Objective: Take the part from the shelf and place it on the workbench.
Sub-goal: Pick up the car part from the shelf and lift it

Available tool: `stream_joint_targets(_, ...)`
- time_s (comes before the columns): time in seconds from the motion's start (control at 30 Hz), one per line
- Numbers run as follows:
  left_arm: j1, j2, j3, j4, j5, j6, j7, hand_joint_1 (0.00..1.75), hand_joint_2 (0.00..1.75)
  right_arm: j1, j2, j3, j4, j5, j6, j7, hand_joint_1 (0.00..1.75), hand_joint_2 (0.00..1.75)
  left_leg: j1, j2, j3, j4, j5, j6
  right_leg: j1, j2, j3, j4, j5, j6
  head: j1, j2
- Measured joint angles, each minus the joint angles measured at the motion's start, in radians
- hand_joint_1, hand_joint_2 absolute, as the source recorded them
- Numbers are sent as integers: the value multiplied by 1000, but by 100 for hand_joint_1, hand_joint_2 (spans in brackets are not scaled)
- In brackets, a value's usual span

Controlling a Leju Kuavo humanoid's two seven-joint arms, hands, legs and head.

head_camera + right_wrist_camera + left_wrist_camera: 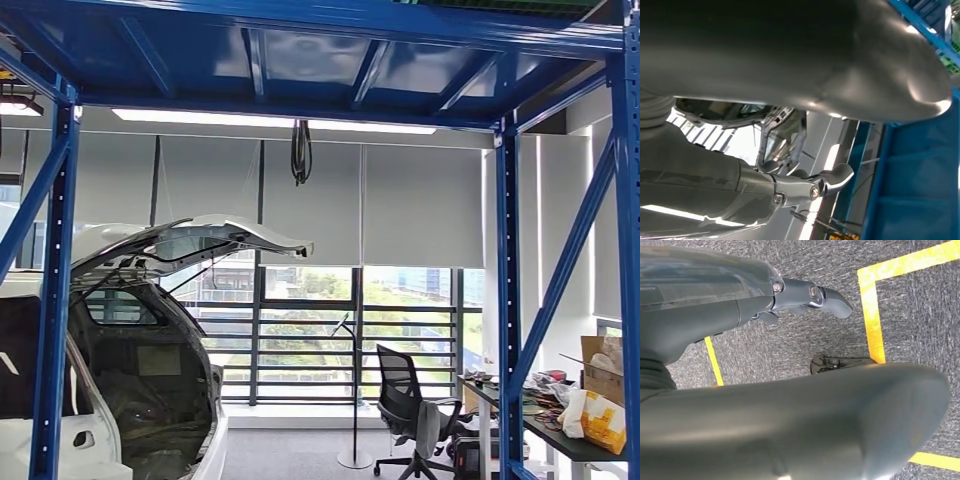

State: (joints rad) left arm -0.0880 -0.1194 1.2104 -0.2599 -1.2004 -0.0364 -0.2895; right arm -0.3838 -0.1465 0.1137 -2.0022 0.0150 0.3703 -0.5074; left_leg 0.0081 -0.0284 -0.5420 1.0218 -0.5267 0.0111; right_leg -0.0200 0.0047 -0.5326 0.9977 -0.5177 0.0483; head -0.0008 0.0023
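Left hand (764, 415) sits right up against the lens, fat grey thumb across the near side and a dark finger (817, 292) stretched out straight beyond it; the two are well apart with nothing between them, so it's spread and holding nothing; under it is grey carpet (791, 345) marked with yellow tape (872, 315) lines.

Right hand (772, 65) looks the same; thumb close to the camera, one finger (828, 181) held out straight and apart from it, nothing pinched or gripped; behind it there's blue steel and the underside of a raised car tailgate.

Where the part is, I honestly can't tell from these.

From the head view the shelf (509, 300) is a big blue steel rack; its uprights and diagonal braces stand on both sides and its deck runs overhead. Through the frame on the left is a white car (189, 240) with the tailgate up; a coil of black cable (301, 150) hangs from above. Further right a black office chair (411, 410) stands by the windows, just beside a cluttered table (558, 440); on that table are a cardboard box (604, 365) and a yellow and white bag (600, 418).
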Motion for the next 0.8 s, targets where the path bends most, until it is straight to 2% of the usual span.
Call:
stream_joint_targets(0.17,-2,0,6,0,-5,-6,-10,0,0,0,0,8,-19,-2,5,-5,0,0,-6,0,-2,4,1,6,-6,0,0,-2,4,7,0,0)
stream_joint_targets(0.23,-4,-1,6,0,-6,-7,-12,0,0,0,0,9,-26,-1,5,-5,0,0,-3,1,0,-3,6,15,-6,1,-1,-1,1,12,0,0)
stream_joint_targets(0.27,-5,-1,6,0,-6,-7,-13,0,0,0,0,9,-29,1,4,-5,0,0,-1,3,1,-7,9,20,-6,1,-8,16,-11,14,0,0)
stream_joint_targets(0.3,-6,-2,6,0,-6,-7,-14,0,0,0,-1,9,-32,5,3,-5,0,0,3,4,3,-11,12,24,-5,0,-25,54,-34,15,0,0)
stream_joint_targets(0.37,-6,-3,7,1,-6,-7,-14,0,0,4,-5,9,-33,16,-3,-3,0,0,4,6,3,-13,14,26,-5,-1,-89,187,-96,15,0,0)
stream_joint_targets(0.4,-6,-4,8,1,-6,-7,-14,0,0,8,-6,9,-33,21,-5,-1,0,0,4,6,3,-13,14,26,-5,-1,-124,253,-116,16,0,0)
stream_joint_targets(0.43,-5,-4,8,2,-6,-7,-13,0,0,11,-8,9,-33,23,-6,2,0,0,4,5,3,-13,13,26,-5,-1,-148,293,-120,16,0,0)
stream_joint_targets(0.47,-5,-5,9,2,-5,-7,-13,0,0,13,-9,9,-33,24,-6,4,0,0,4,4,5,-13,12,24,-5,-1,-153,291,-101,15,0,0)
stream_joint_targets(0.5,-5,-5,10,2,-5,-7,-13,0,0,14,-11,9,-33,24,-6,5,0,0,5,2,7,-12,10,22,-5,-1,-139,246,-63,14,0,0)
stream_joint_targets(0.57,-5,-6,10,4,-5,-7,-13,0,0,15,-14,9,-33,25,-6,5,0,0,4,-2,12,-12,5,13,-3,1,-85,105,17,8,0,0)
stream_joint_targets(0.6,-6,-6,10,5,-5,-7,-13,0,0,14,-16,9,-33,25,-6,5,0,0,4,-4,12,-11,2,8,-1,2,-65,53,36,4,0,0)
stream_joint_targets(0.67,-6,-6,11,6,-5,-7,-12,0,0,16,-16,9,-33,26,-6,6,0,0,1,-6,5,-8,0,3,1,5,-56,19,38,-4,0,0)
stream_joint_targets(0.8,-6,-7,13,8,-5,-7,-12,0,0,18,-17,10,-33,26,-7,6,0,0,3,-5,4,-14,3,4,4,7,-59,15,36,-9,-1,0)
